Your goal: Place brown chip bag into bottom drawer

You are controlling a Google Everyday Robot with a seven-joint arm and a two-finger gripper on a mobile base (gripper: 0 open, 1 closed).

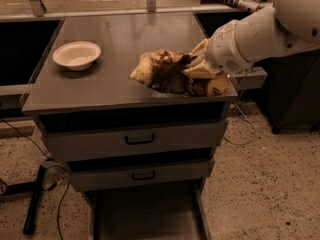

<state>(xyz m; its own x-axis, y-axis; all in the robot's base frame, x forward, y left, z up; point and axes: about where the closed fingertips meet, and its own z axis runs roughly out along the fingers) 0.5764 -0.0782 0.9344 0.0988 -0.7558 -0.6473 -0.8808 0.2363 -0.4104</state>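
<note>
The brown chip bag (162, 75), dark brown in the middle with pale yellow ends, is over the front right part of the cabinet top (125, 34). My gripper (200, 70) comes in from the right on a white arm and is shut on the bag's upper edge. The bag looks slightly raised above the surface. The bottom drawer (145, 216) is pulled open below the cabinet, and its flat grey floor shows at the lower edge of the camera view.
A white bowl (76, 55) stands on the left of the cabinet top. Two closed drawers with black bar handles (139, 140) (143, 175) sit above the open one. A black stand leg and cables lie on the floor at left.
</note>
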